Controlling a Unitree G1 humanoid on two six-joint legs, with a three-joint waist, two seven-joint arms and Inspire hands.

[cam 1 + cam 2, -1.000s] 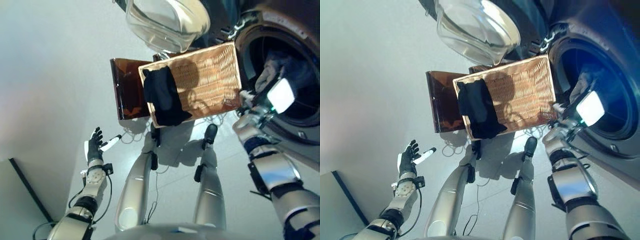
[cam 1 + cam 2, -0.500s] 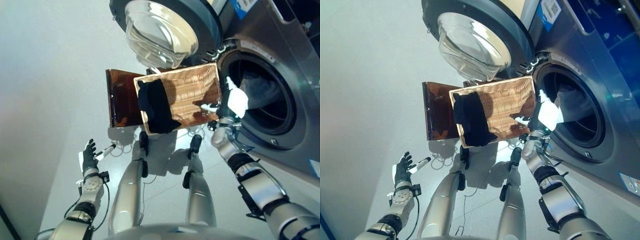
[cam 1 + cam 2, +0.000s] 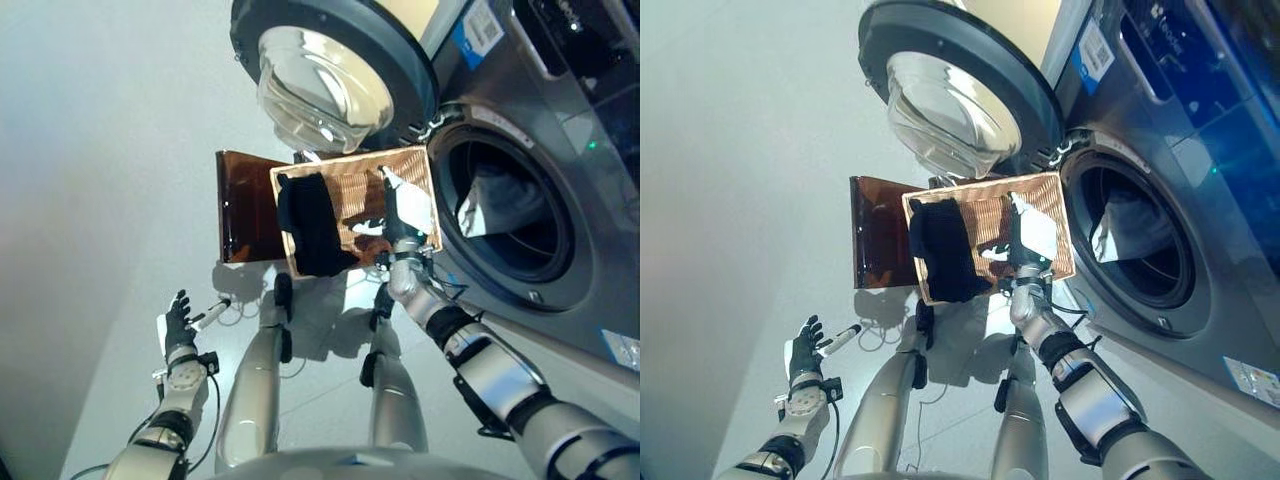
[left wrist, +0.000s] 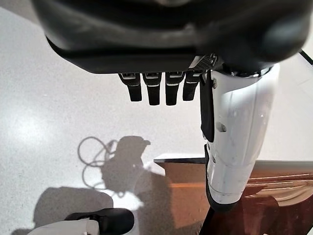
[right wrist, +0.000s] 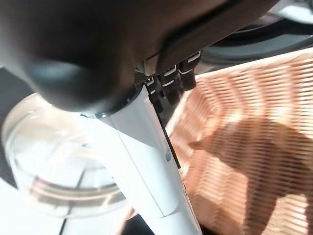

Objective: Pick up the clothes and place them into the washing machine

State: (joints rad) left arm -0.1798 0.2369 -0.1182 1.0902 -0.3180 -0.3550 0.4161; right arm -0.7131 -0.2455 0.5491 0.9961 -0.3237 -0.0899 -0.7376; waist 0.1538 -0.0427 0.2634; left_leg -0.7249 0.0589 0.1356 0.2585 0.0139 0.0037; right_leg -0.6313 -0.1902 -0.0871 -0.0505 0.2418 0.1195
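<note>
Under my right hand [image 3: 400, 215], dark with a white thumb cover, I see a tan woven basket [image 3: 420, 180]. Just beside the hand, a black garment [image 3: 308, 222] drapes its rim. Past it, a pale cloth [image 3: 495, 195] lies in the grey washing machine [image 3: 560, 120].

Woven wicker basket [image 3: 400, 175]; matt black cloth [image 3: 308, 222]; glossy glass door [image 3: 320, 85]; smooth grey floor [image 3: 100, 150]

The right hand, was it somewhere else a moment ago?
Yes. The right hand was at the washing machine's drum opening; it has swung back toward the robot's left and is now over the wicker basket, open and empty.
</note>
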